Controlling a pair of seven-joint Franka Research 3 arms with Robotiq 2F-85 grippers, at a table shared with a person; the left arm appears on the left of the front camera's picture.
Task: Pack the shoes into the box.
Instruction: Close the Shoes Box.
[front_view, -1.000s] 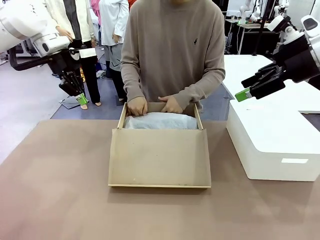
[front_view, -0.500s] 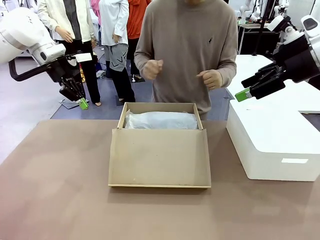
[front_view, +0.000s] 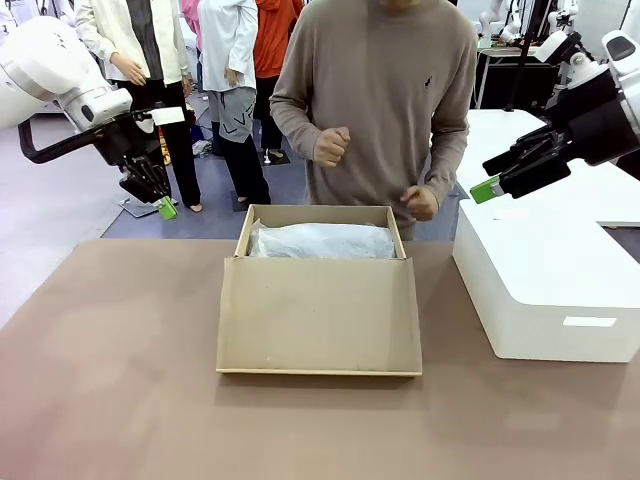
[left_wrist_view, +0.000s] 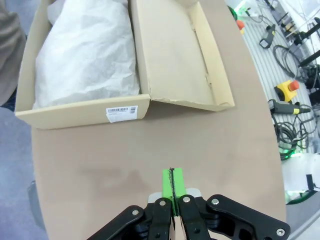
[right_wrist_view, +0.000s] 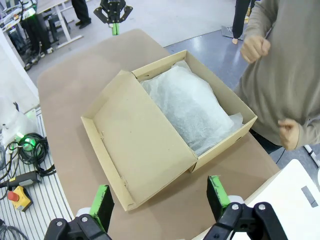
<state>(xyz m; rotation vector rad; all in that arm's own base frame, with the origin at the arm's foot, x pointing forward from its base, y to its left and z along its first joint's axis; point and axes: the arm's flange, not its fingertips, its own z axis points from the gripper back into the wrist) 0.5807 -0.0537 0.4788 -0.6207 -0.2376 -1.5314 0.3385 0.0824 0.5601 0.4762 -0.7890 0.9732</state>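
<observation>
The left claw was pinched shut on nothing above the bare table. Ahead of it lay the box, lid flap open, tissue paper heaped inside. The right claw gaped empty, the box ahead, a person's fist beyond.

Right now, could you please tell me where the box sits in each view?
Front: box at centre.
Left wrist: box at upper left.
Right wrist: box at centre.
Shared landmark: the white tissue inside it.
</observation>
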